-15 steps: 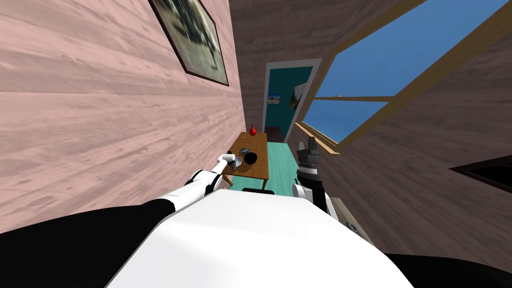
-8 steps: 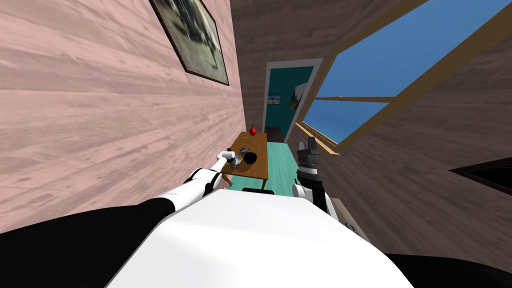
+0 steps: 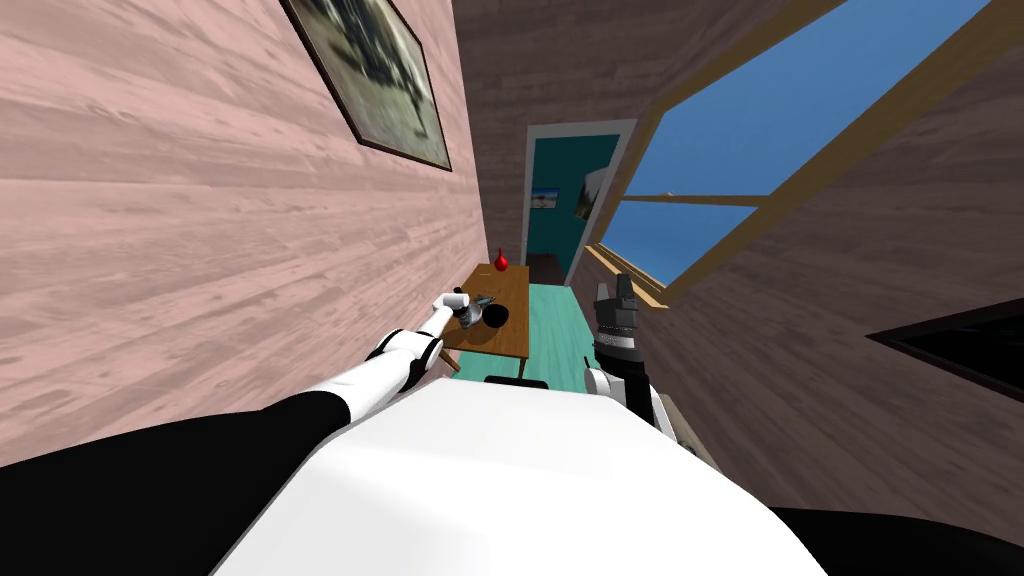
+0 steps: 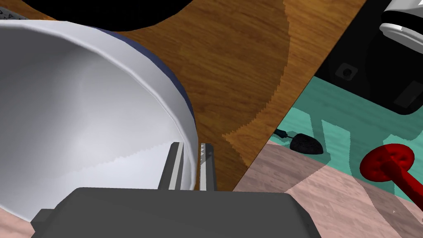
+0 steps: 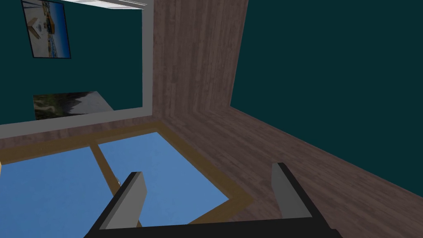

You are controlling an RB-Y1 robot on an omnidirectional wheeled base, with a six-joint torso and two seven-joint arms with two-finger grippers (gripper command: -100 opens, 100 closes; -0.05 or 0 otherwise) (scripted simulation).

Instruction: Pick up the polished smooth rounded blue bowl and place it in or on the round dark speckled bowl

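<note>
Bowl (image 4: 82, 124) rim pinched in left end effector (image 4: 192, 146).

right tool (image 5: 207, 170), 2 fingers (image 5: 130, 199) (grey) spread apart

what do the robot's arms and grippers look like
The left arm is white with dark joint bands, black nearer the shoulder; the right arm ends in a dark grey ribbed wrist. The left gripper and right gripper are dark boxes with two thin grey blade fingers, the left's toothed inside.
</note>
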